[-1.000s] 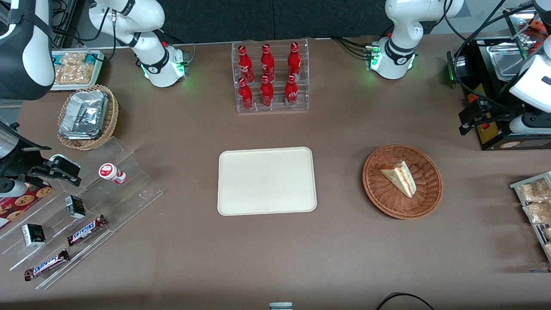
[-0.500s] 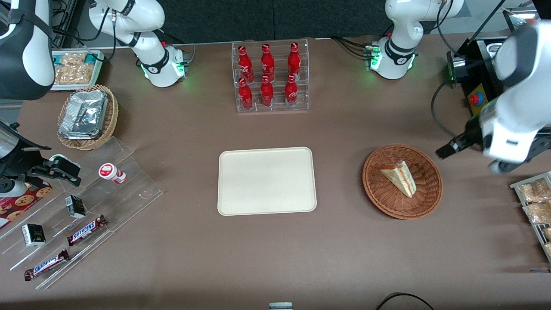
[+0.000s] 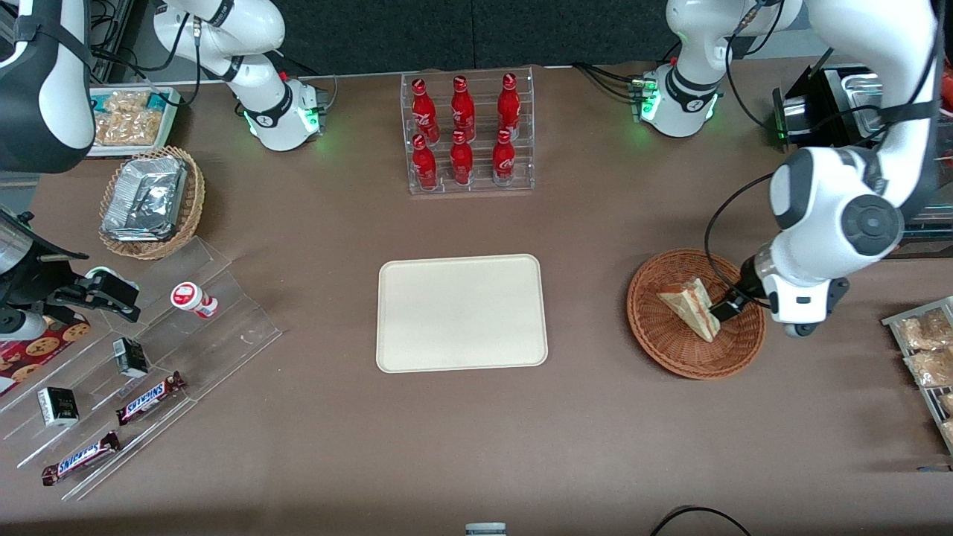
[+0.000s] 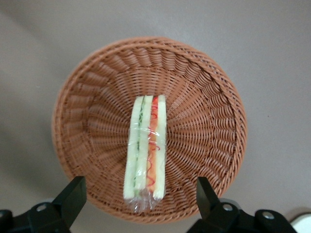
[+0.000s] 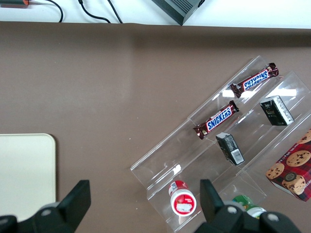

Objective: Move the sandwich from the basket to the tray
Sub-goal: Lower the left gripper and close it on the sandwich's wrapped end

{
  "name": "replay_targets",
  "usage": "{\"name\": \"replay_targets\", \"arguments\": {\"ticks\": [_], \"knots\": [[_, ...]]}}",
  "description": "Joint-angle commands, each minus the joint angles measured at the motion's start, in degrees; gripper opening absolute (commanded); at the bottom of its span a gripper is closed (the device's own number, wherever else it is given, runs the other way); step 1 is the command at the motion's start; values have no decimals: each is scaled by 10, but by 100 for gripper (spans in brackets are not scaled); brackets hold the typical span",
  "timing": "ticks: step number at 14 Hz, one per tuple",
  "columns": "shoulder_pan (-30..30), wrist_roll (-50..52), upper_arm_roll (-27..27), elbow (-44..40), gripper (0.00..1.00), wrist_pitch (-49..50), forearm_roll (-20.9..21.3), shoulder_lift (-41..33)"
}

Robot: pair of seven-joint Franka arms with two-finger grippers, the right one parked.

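The sandwich (image 3: 691,307) lies in the round brown basket (image 3: 674,350), which sits on the table (image 3: 610,447) toward the working arm's end, well apart from the cream tray (image 3: 461,313) at the middle. In the front view the gripper (image 3: 726,307) hangs over the basket, still high above the sandwich, and the arm's white wrist covers part of the basket rim; from there only one dark fingertip shows, so the spread of the fingers is not readable. The left wrist view settles that: the gripper (image 4: 141,196) looks straight down on the sandwich (image 4: 146,153), its two black fingers (image 4: 73,194) set wide, one to either side of the wedge and touching nothing. That view also shows the cut edge facing up, with green and red-orange filling stripes between the pale bread layers and a clear wrap over them, which the front view shows only as a thin coloured line. The front view alone shows the rack of red bottles (image 3: 467,134), farther from the camera than the tray.
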State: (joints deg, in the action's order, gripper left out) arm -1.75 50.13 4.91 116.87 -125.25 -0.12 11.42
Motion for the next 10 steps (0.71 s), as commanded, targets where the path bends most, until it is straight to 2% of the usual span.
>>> {"name": "replay_targets", "arguments": {"ticks": [1, 10], "knots": [[-14, 30, 1, 79, 100, -81, -1, -25], [-18, 34, 0, 161, 100, -266, -1, 31]]}}
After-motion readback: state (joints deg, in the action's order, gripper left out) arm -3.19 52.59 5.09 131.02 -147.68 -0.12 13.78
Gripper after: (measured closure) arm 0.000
